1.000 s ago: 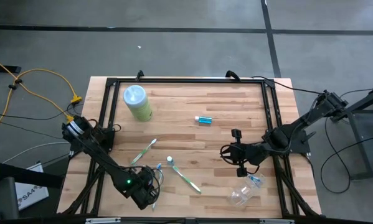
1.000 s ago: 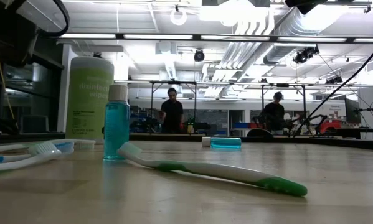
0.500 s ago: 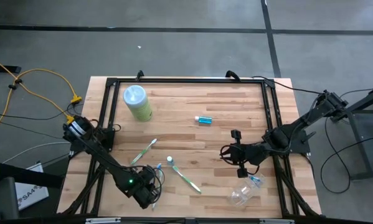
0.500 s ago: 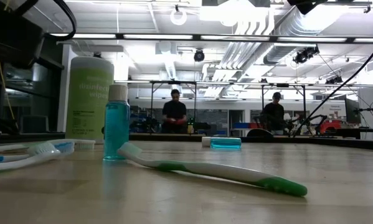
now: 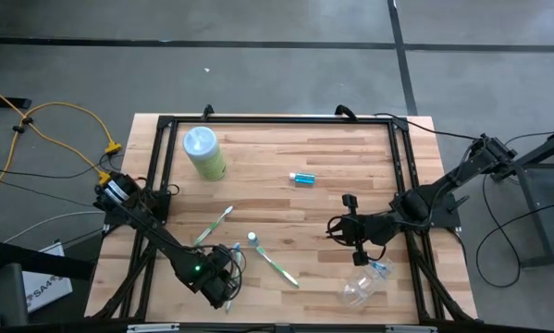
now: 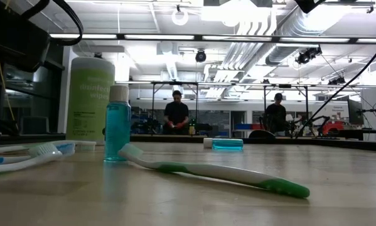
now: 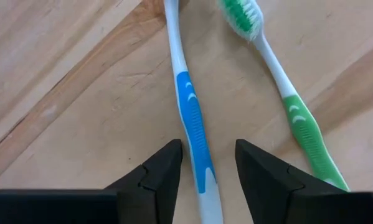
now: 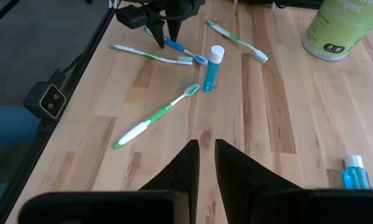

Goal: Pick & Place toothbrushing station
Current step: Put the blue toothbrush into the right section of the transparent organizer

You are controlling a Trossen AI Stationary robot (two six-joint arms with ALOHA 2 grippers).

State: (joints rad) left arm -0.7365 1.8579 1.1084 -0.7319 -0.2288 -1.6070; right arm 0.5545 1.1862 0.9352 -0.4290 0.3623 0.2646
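Near the table's front edge my left gripper [image 7: 206,163] points down, open, with one finger on each side of a blue toothbrush's handle [image 7: 193,122] and a gap on both sides. A green toothbrush [image 7: 298,121] lies flat beside it. Two more green toothbrushes [image 5: 277,265] [image 5: 214,225] lie on the wood, and a small blue bottle [image 5: 252,239] stands between them. A small blue tube [image 5: 301,178] lies mid-table. The clear cup [image 5: 358,290] lies on its side at the front right. My right gripper [image 5: 344,227] hovers over the right half, shut, with nothing in it.
A pale-green canister [image 5: 203,153] with a light-blue lid stands at the far left. A black frame [image 5: 277,119] runs around the table's edges. Bare wood lies in the middle [image 5: 295,213]. In the low view, people stand in the room beyond the table.
My left gripper has sunk a little toward the blue toothbrush at the table's front edge. The toothbrushes, bottle and cup lie where they were.
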